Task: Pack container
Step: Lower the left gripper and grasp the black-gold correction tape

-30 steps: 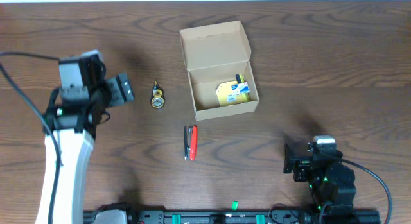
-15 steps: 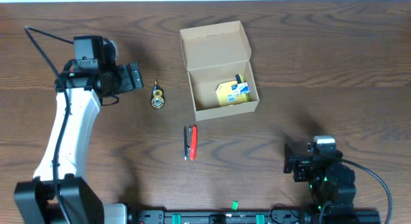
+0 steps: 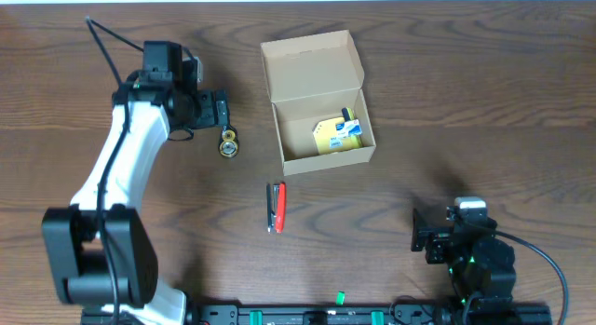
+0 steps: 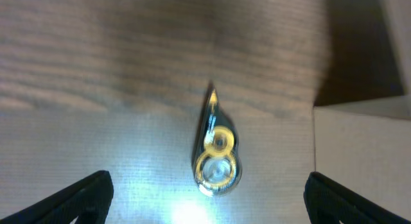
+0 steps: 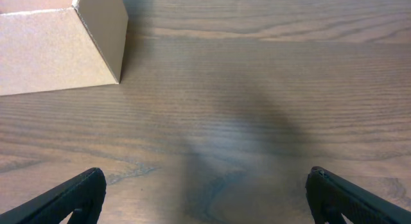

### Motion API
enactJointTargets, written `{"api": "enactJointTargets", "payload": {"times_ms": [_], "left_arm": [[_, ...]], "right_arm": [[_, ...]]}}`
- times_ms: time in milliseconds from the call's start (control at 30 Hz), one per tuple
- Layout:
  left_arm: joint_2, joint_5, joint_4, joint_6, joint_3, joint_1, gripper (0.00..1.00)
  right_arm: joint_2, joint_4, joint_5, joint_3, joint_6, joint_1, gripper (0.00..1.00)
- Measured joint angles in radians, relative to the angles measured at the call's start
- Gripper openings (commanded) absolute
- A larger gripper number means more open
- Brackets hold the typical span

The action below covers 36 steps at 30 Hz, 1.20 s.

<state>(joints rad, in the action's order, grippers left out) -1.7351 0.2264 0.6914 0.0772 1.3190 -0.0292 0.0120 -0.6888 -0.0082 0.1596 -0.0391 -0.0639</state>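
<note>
The tan cardboard container (image 3: 321,106) stands open at the table's middle back, its flap lid tipped away; a yellow item with a blue-and-white label (image 3: 337,134) lies inside. A small yellow-and-clear tape dispenser (image 3: 228,141) lies left of it, also in the left wrist view (image 4: 215,147). A red-and-black tool (image 3: 277,207) lies in front of the box. My left gripper (image 3: 220,112) is open and empty, hovering just behind the dispenser; its fingertips (image 4: 205,201) straddle it. My right gripper (image 3: 419,230) is open and empty at the front right (image 5: 205,198).
The box's front corner shows in the right wrist view (image 5: 96,41) and its wall in the left wrist view (image 4: 363,160). The dark wood table (image 3: 484,101) spreads around. A black rail with green clips (image 3: 340,316) runs along the front edge.
My left arm has swung right and toward the back, bringing its open gripper from the far left to just over the tape dispenser. The right arm has not moved.
</note>
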Motion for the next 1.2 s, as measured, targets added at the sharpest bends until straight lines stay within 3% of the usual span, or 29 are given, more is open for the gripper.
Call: {"api": "enactJointTargets", "payload": {"times_ms": [267, 533, 833, 1200], "left_arm": [[-0.133, 0.04, 0.08, -0.004, 0.142, 0.0, 0.97], [-0.257, 0.114, 0.158, -0.002, 0.157, -0.004, 0.96], [-0.288, 0.002, 0.203, -0.002, 0.157, -0.087, 0.96], [-0.317, -0.117, 0.221, 0.039, 0.157, -0.09, 0.96]], "right_arm": [[0.0, 0.0, 0.0, 0.0, 0.0, 0.0, 0.99], [0.0, 0.0, 0.0, 0.0, 0.0, 0.0, 0.99], [0.0, 0.0, 0.0, 0.0, 0.0, 0.0, 0.99], [0.0, 0.0, 0.0, 0.0, 0.0, 0.0, 0.99]]}}
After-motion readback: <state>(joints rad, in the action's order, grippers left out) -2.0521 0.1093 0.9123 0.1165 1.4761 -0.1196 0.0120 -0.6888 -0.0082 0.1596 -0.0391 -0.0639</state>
